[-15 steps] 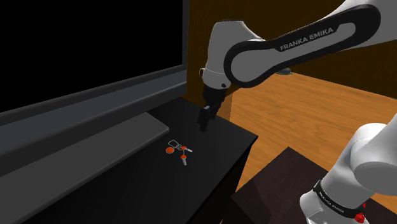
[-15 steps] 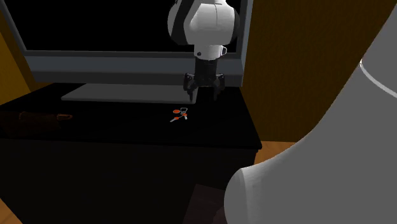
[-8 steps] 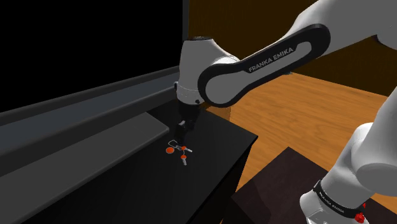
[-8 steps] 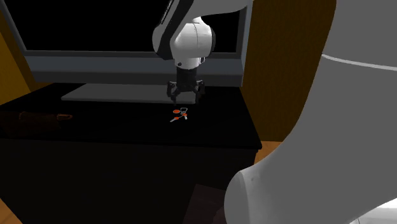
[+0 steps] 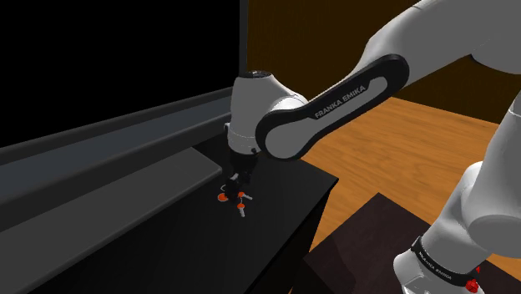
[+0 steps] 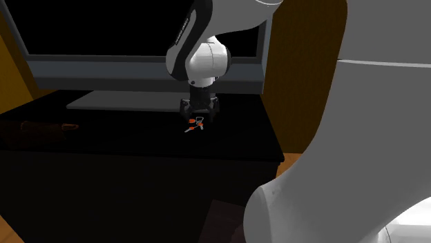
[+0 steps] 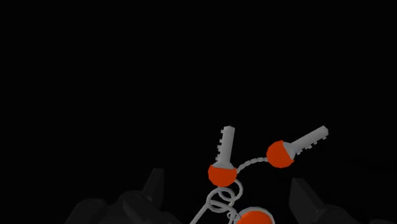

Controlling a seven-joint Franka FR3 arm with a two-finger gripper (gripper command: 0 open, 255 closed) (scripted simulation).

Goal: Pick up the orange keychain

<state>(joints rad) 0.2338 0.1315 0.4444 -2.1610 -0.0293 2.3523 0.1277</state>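
My fingers (image 5: 237,179) stand wide apart, low over the black tabletop (image 5: 288,196), and they hold nothing. The keychain (image 7: 222,173) lies flat on the tabletop between them, touching neither. Its wire rings sit in the gap, just ahead of my palm. Its two grey keys with orange heads fan out past my fingertips, one nearer the middle and one leaning toward the other finger. An orange tag shows at the near end of the rings, closest to my palm.

Half a second ago my fingers hung higher, about above the keychain. Now they have come almost straight down, so the tips straddle it. A second ago they were higher again and well off to one side, near the tabletop's edge. Their spread looks the same in all three moments. The keychain has not moved: same spot, same fan of keys.

Behind my fingers the TV's grey foot (image 6: 117,101) rests on the tabletop, near but clear of them. Well apart from my fingers, along the tabletop, lies a long dark thing (image 6: 48,128) that I cannot make out.
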